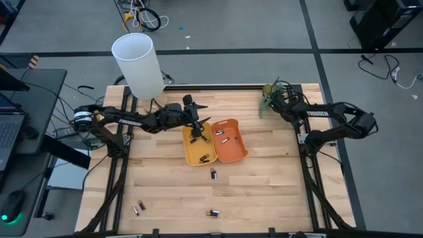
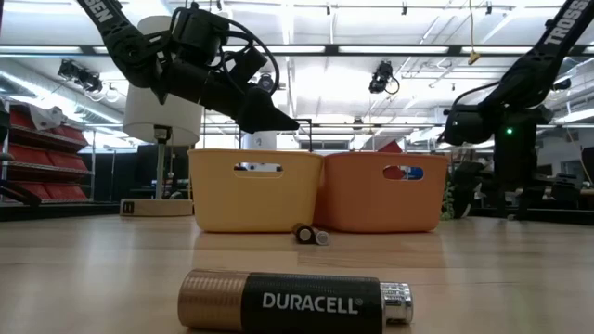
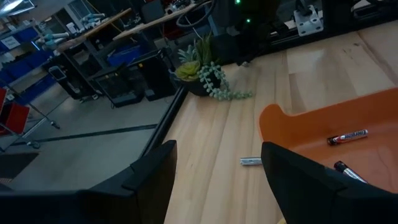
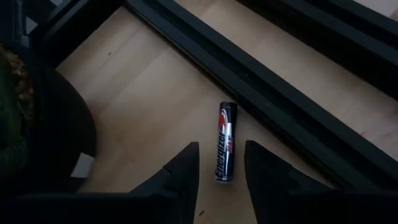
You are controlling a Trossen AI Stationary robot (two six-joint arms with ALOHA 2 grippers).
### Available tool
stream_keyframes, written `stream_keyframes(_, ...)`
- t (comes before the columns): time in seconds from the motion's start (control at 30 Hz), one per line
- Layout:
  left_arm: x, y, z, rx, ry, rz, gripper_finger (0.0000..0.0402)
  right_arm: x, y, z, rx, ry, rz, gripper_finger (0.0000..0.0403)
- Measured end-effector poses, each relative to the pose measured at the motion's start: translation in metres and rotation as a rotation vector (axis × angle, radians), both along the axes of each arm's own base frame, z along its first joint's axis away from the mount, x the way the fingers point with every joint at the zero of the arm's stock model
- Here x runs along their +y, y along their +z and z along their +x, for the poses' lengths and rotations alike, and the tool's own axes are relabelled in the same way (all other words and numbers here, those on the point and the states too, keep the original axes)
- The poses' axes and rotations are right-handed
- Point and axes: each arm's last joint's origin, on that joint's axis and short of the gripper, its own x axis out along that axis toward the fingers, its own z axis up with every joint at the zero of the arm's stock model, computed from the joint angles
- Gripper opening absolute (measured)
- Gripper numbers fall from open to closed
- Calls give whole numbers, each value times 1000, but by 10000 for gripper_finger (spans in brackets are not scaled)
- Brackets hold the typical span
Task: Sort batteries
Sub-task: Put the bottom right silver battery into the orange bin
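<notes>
Batteries are mid-sort: the right gripper hangs with fingers parted over a black cell lying loose just ahead of its tips, by the table's dark rail. To my eye it must drop and close squarely. The left gripper hovers spread and empty over the yellow tray, beside the orange tray.

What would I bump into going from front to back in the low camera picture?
Big battery → two small batteries → yellow bin and orange bin, side by side → white cylinder behind them.
</notes>
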Motion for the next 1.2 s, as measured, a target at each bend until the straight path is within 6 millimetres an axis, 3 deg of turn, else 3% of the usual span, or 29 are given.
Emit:
stream_keyframes(0.17, 0, 0, 0, 4, 0, 0, 253, -1, -4, -1, 39, 32, 36, 101)
stream_keyframes(0.47, 0, -1, 0, 16, -2, 7, 253, 6, -4, 1, 57, 88, 92, 12)
stream_keyframes(0.73, 0, -4, -1, 45, -2, 2, 253, 26, 9, 17, -68, 297, 129, 14)
stream_keyframes(1.2, 6, 11, 0, -153, 39, -77, 253, 70, 32, 48, -200, 797, 91, 15)
